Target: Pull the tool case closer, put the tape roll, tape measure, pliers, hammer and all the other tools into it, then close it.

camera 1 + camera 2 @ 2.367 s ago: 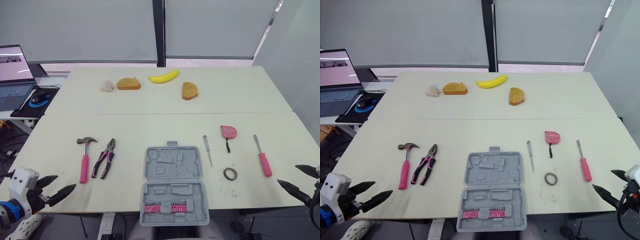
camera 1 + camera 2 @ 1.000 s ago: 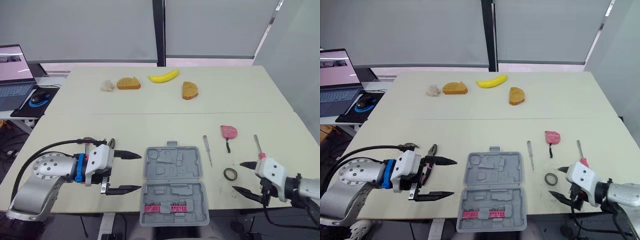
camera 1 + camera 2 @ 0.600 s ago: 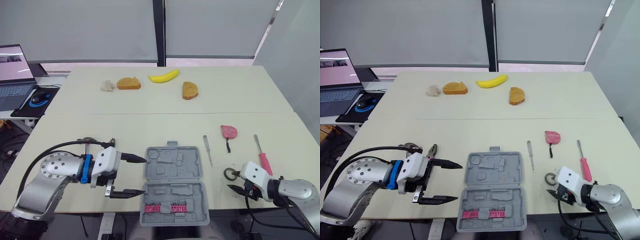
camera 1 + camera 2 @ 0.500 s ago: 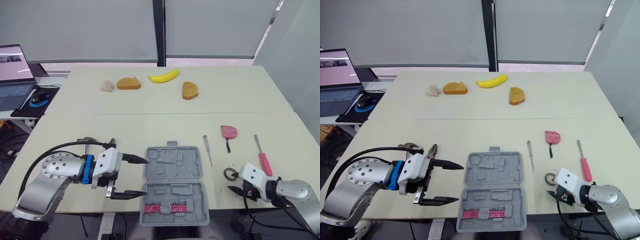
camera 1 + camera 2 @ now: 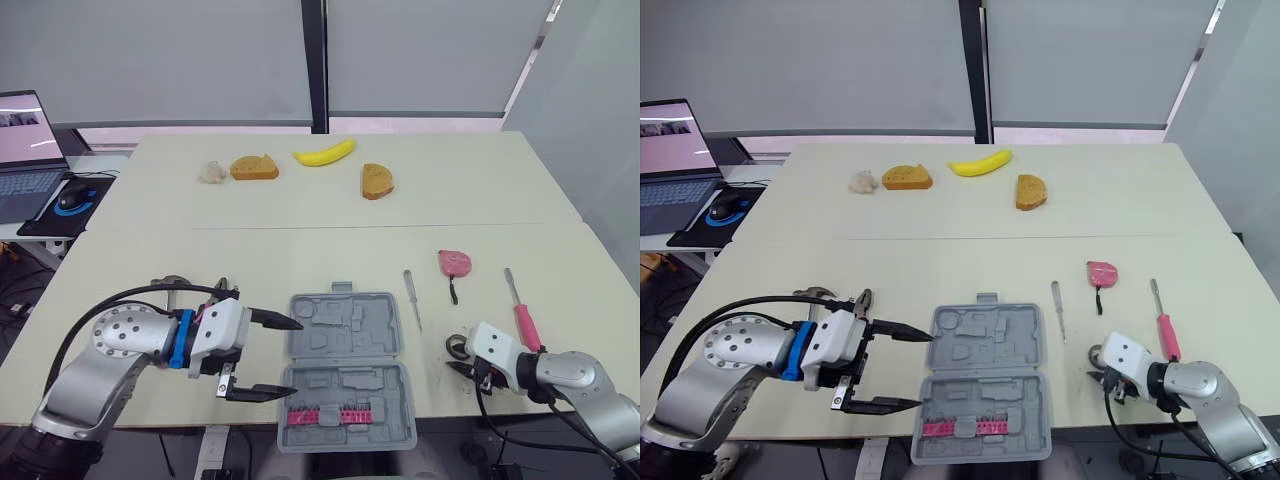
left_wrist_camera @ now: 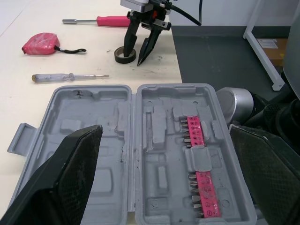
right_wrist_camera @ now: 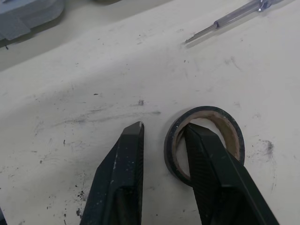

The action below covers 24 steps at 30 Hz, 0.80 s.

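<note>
The left arm lies across the hammer [image 5: 170, 283] and pliers [image 5: 222, 286], so only the hammer's head and the pliers' nose poke out on its far side. From the head views the tape roll [image 7: 208, 111] is nearly swallowed by the right gripper [image 7: 165, 129]; the wrist view shows it plainly: one finger sits inside the ring, the other just outside, the claw a little apart with the roll's wall between, not squeezed.

The tool case [image 5: 348, 365] is grey and lies open and flat at the near edge of the table [image 5: 300, 250], in the middle, with empty moulded pockets and a pink strip of bits in its near half. The left gripper [image 5: 295, 357] is spread wide in the air above the case's left side, one tip by the far half, the other by the near half.

To the case's right lie a clear-handled screwdriver [image 5: 412, 298], a pink tape measure [image 5: 453, 262] and a pink-handled screwdriver [image 5: 520, 315]. Far back sit a banana [image 5: 324, 153], two pieces of bread [image 5: 254, 167] and a pale lump [image 5: 212, 172]. A laptop [image 5: 25, 150] and mouse [image 5: 68, 198] stand off the table's left.
</note>
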Tool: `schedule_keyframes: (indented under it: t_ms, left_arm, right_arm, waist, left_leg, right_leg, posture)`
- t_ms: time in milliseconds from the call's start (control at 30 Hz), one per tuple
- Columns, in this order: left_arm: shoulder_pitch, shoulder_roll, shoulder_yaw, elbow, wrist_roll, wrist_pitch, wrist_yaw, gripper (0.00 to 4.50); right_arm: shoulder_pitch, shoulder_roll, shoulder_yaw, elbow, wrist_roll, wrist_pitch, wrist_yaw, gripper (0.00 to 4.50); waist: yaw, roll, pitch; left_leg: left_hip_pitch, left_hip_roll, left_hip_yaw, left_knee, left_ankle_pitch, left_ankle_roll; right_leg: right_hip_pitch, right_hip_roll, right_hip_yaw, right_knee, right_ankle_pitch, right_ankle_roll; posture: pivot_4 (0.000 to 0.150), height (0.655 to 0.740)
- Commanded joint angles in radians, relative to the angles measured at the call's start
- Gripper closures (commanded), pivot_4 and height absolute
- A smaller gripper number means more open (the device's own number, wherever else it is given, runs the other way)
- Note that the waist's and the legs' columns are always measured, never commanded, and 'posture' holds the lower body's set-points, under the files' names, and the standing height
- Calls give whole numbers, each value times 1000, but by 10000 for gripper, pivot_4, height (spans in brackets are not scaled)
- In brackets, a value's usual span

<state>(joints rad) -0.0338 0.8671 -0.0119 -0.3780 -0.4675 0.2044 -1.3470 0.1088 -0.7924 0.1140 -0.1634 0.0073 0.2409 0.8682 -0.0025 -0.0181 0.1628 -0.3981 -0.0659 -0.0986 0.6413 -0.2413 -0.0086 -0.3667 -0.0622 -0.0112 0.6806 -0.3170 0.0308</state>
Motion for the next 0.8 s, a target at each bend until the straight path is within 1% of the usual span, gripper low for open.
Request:
schedule_keyframes:
  t_ms: [33,233,400,533,667,800]
  left_arm:
    - [-6,0,0,-4,-3,-20,-3,0]
    - [-16,-7,-10,0,0,-24,-1,0]
    - [-27,-27,-9,-9,-37,-9,3,0]
    - [-30,-52,-3,-14,-65,-27,-10,0]
    - [-37,-55,11,3,-63,-41,-10,0]
    - [-40,-38,47,31,-53,-33,10,0]
  right_arm:
    - [1,-14,-16,-37,0,12,0,31830]
    - [-7,-10,-8,2,-6,1,1,31830]
    - [-11,-6,-12,11,2,0,3,38801]
    - [-10,-14,-24,-15,19,18,16,44862]
    - [-6,-55,-58,-98,57,68,50,44862]
    - [-79,-87,-61,-245,129,215,95,44862]
  waist:
    - [0,0,0]
    - [0,0,0]
    - [0,0,0]
    - [0,0,0]
    - [1,1,0]
    - [-1,1,1]
  left_leg:
    - [0,0,0,0,0,0]
    - [0,1,0,0,0,0]
    - [0,1,0,1,0,0]
    - [0,1,0,1,0,0]
    - [0,2,0,2,0,0]
    - [0,3,0,2,0,0]
  right_leg:
    - [0,0,0,0,0,0]
    - [0,1,0,0,0,0]
    - [0,1,0,0,0,0]
    - [0,2,0,0,0,-1]
    - [0,2,0,0,1,-1]
    - [-1,4,1,0,1,-1]
  posture:
    - [1500,7400]
    - [1500,7400]
    - [1500,7400]
    - [1500,7400]
    - [1500,7400]
    - [1500,7400]
